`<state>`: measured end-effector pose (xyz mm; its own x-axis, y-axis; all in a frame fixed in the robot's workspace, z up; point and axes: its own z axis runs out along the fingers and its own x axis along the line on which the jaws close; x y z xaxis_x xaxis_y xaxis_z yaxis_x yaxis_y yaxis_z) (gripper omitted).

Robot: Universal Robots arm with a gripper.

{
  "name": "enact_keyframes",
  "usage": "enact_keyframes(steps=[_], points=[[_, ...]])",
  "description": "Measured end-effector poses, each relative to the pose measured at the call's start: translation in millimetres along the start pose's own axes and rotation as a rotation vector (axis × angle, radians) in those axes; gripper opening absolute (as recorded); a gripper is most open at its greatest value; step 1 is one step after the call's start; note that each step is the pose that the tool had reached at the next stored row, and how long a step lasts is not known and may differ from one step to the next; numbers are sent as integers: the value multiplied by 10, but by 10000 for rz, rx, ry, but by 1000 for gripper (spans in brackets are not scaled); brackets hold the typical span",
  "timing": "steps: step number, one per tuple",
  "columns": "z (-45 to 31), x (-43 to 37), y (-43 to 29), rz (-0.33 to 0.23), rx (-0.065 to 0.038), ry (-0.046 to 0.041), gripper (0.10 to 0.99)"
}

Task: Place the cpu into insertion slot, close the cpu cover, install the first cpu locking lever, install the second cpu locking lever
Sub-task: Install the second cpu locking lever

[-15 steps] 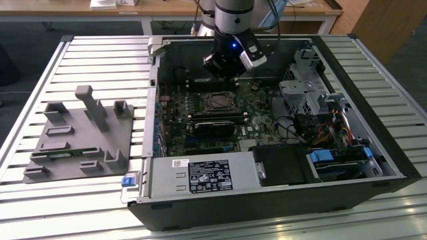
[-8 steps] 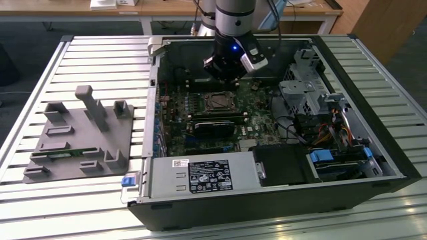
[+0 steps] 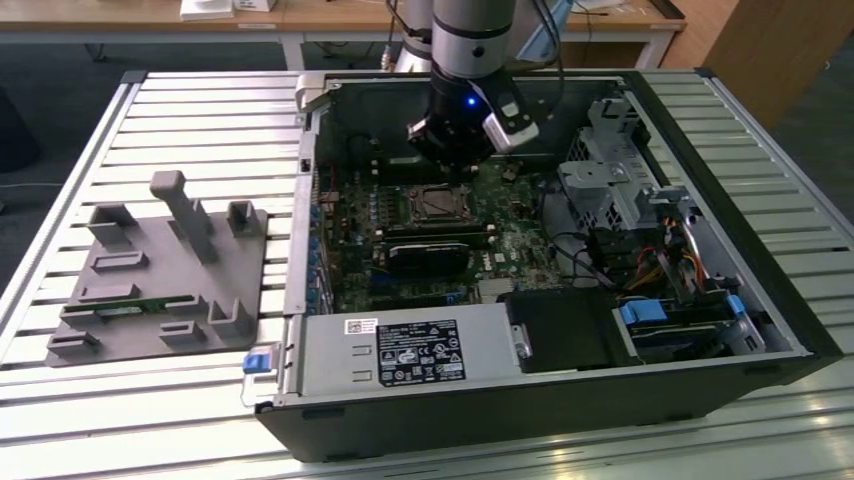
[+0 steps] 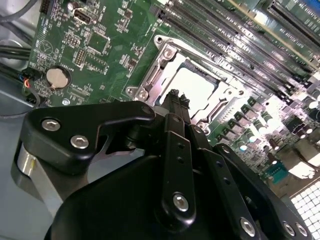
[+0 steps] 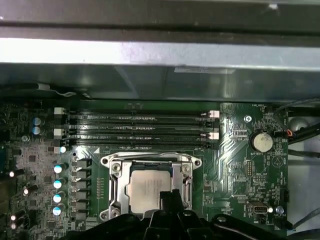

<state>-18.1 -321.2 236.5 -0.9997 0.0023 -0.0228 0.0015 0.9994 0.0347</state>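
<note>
A: Silver cpu point(image 5: 147, 187) sits in the insertion slot point(image 5: 116, 176), cpu cover point(image 5: 150, 159) closed over it?
B: Looks so. Gripper point(image 4: 176, 96) hovers just above the socket, fingers pressed together, holding nothing.

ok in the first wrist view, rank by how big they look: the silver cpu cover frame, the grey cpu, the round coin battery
Largest to smallest:
1. square silver metal cpu cover frame, which surrounds the chip
2. flat silver-grey square cpu, partly hidden by the black gripper
3. round silver coin battery, clearly smallest
</note>
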Motion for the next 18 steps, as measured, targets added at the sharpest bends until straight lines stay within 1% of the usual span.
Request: enact_keyframes(steps=[4, 8, 9, 10, 12, 13, 14, 18], points=[[-3, 0, -52, 1, -3, 0, 106], [-6, 0, -145, 1, -21, 2, 106], [-7, 0, -166, 2, -54, 5, 106], [-8, -1, -182, 3, -129, 7, 106], [-8, -1, -213, 10, -361, 19, 106], [-9, -2, -230, 12, -445, 26, 106], [-9, -2, -248, 13, -484, 34, 106], [-6, -2, -287, 14, -485, 50, 106]])
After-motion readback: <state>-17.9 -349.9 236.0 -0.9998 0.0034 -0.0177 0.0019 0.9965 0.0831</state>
